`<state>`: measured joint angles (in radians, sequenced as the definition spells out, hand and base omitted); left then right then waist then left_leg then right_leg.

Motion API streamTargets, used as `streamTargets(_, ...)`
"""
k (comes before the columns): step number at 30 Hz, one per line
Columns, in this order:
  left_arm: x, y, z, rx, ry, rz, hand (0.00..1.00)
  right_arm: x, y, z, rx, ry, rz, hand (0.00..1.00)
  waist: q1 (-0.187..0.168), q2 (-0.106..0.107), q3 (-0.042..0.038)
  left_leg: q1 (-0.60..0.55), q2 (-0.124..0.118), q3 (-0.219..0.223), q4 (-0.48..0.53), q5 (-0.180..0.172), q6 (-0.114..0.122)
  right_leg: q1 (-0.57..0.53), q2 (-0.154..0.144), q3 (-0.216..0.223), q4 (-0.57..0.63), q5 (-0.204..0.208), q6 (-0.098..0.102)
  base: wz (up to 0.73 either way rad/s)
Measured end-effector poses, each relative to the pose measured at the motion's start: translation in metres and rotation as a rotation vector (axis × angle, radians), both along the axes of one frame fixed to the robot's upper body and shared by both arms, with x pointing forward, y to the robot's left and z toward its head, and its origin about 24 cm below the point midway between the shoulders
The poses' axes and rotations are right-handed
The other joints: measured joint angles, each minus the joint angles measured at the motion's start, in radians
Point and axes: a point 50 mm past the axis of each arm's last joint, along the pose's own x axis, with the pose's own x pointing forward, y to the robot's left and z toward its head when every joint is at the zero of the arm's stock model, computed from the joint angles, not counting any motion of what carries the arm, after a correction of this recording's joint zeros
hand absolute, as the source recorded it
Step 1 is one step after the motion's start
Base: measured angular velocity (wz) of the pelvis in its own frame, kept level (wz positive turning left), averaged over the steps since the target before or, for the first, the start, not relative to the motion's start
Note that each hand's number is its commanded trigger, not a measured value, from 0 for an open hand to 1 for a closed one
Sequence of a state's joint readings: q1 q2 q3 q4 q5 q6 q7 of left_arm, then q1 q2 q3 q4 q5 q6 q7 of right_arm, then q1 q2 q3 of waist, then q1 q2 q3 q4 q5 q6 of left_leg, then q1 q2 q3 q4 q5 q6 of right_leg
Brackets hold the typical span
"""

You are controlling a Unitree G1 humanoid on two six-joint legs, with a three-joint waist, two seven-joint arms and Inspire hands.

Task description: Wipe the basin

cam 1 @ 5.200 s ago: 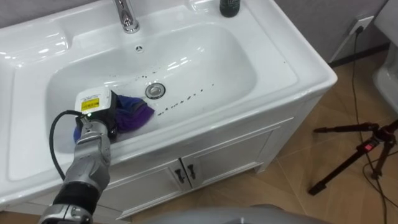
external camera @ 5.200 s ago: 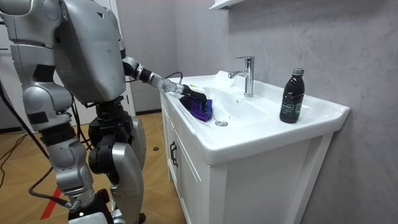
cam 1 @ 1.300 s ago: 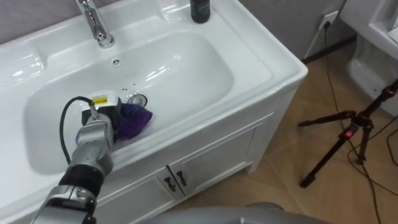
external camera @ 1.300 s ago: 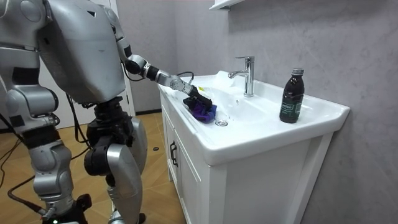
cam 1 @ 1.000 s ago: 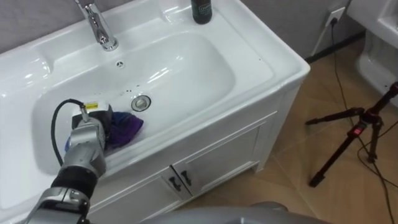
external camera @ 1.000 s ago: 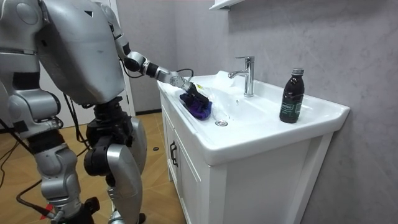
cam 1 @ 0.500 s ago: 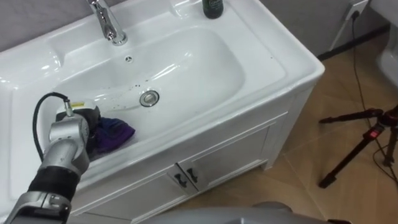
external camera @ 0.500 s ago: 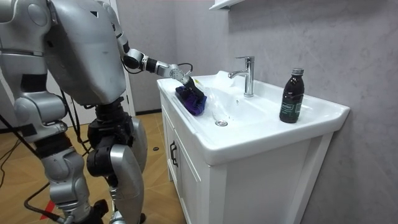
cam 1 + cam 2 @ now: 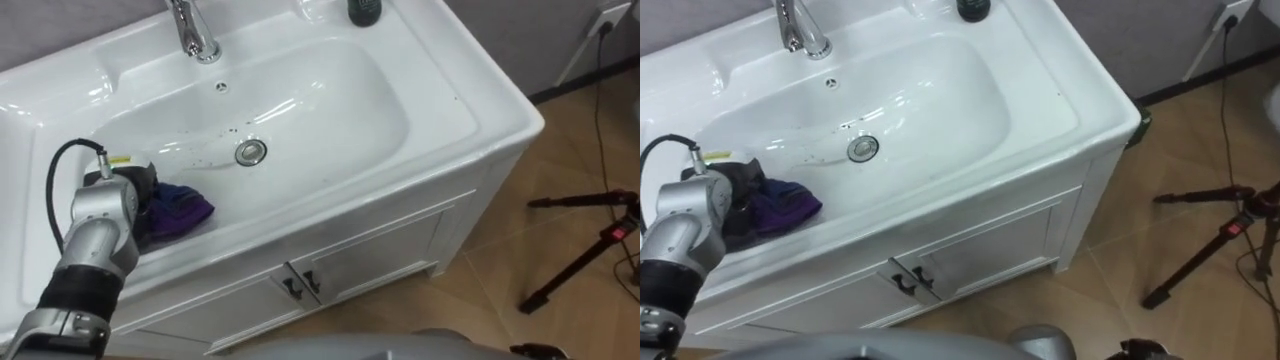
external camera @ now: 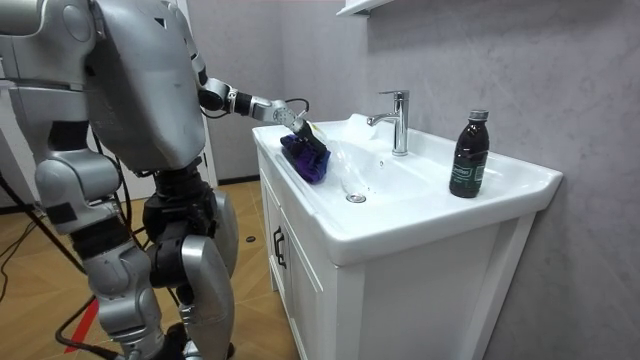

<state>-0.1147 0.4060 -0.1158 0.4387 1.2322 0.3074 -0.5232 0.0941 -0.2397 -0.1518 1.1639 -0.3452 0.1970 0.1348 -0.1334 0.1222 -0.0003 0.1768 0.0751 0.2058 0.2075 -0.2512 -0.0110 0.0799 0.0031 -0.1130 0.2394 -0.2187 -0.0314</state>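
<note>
Left arm reaches forward and down, left hand [image 9: 127,193] clenched on the cloth [image 9: 182,212]; right arm hangs bent.

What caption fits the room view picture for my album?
Robot stands at the white basin, left hand holding a purple cloth against its side.

Basin [image 9: 440,95]: white glazed ceramic, smooth and glossy, with highlights reflected along the rim. Tap [image 9: 195,30] and drain [image 9: 250,152]: polished, mirror-bright metal. Cloth [image 9: 182,212]: purple fabric, matt and crumpled. Cabinet [image 9: 380,250]: white panels, smoothly finished with a faint sheen. Floor [image 9: 560,230]: wood-look boards. Wall [image 10: 560,80]: grey, roughly textured like plaster. Bottle [image 10: 468,160]: dark and glossy
</note>
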Motion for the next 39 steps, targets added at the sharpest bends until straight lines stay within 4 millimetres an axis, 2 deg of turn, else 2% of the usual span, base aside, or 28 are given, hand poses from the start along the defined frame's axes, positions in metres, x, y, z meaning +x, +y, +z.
streamTargets(11, 0.001, 0.004, 0.003, 0.006, -0.048, 0.007, 1.0, -0.004, -0.002, 0.0, -0.015, -0.025, -0.006, 0.0, 0.002, -0.004, -0.0003, -0.013, 0.003, -0.014, -0.002, 0.004, -0.007, -0.013, 0.003, -0.016, 0.004, -0.001, -0.003, 0.02)
streamTargets(14, 0.002, 0.005, 0.003, 0.02, -0.081, 0.0, 1.0, -0.009, -0.001, 0.0, -0.02, -0.024, -0.02, 0.0, 0.0, -0.015, 0.0012, -0.012, 0.003, -0.017, -0.003, 0.005, -0.008, -0.012, 0.002, -0.017, 0.007, -0.001, -0.003, 0.0)
streamTargets(18, 0.005, 0.009, 0.002, -0.007, -0.165, 0.026, 1.0, -0.024, -0.001, -0.001, -0.021, -0.026, -0.121, 0.0, 0.0, -0.041, 0.0009, -0.011, 0.002, -0.014, -0.005, 0.005, -0.008, -0.014, -0.001, -0.023, 0.014, -0.002, -0.004, 0.04)
streamTargets(22, 0.011, 0.021, 0.003, -0.068, -0.256, 0.107, 1.0, -0.03, 0.001, -0.003, -0.017, -0.008, -0.151, 0.0, 0.001, -0.064, -0.0019, -0.019, 0.002, 0.014, -0.001, 0.007, -0.012, -0.047, 0.003, 0.001, 0.022, 0.0, -0.006, -0.09)
streamTargets(24, 0.019, 0.024, 0.004, -0.098, -0.297, 0.147, 1.0, -0.031, 0.002, -0.003, -0.021, -0.001, -0.134, 0.0, 0.002, -0.064, -0.0018, -0.039, 0.002, 0.013, 0.0, 0.009, -0.015, -0.069, 0.003, 0.001, 0.027, 0.007, -0.006, -0.03)
streamTargets(25, 0.025, 0.027, 0.007, -0.113, -0.324, 0.176, 1.0, -0.031, 0.004, -0.004, -0.018, 0.003, -0.131, 0.0, 0.003, -0.071, 0.0015, -0.05, 0.001, 0.013, -0.001, 0.011, -0.018, -0.09, 0.003, 0.006, 0.04, 0.007, -0.006, 0.0)
streamTargets(26, 0.028, 0.029, 0.008, -0.117, -0.334, 0.191, 1.0, -0.033, 0.005, -0.004, -0.016, 0.009, -0.133, 0.0, 0.003, -0.07, 0.0008, -0.054, 0.001, 0.014, -0.001, 0.011, -0.019, -0.097, 0.003, 0.01, 0.046, 0.007, -0.007, -0.11)
streamTargets(29, 0.044, 0.037, 0.017, -0.132, -0.408, 0.272, 1.0, -0.033, 0.006, -0.005, -0.017, 0.02, -0.137, 0.0, 0.0, -0.085, 0.004, -0.104, 0.002, 0.025, 0.02, 0.012, -0.02, -0.145, 0.003, 0.026, 0.072, 0.012, -0.009, -0.12)
streamTargets(33, 0.056, 0.038, 0.023, -0.152, -0.465, 0.338, 1.0, -0.034, 0.005, -0.005, -0.032, 0.017, -0.147, 0.0, -0.003, -0.087, 0.0054, -0.142, 0.008, 0.055, 0.034, 0.012, -0.02, -0.187, 0.009, 0.033, 0.072, 0.031, -0.013, -0.11)
streamTargets(39, 0.058, 0.041, 0.025, -0.107, -0.526, 0.349, 1.0, -0.035, 0.01, -0.006, -0.022, 0.021, -0.107, 0.0, -0.028, -0.095, 0.0104, -0.168, 0.01, 0.07, 0.033, 0.012, -0.02, -0.223, 0.011, 0.061, 0.072, 0.041, -0.012, -0.12)
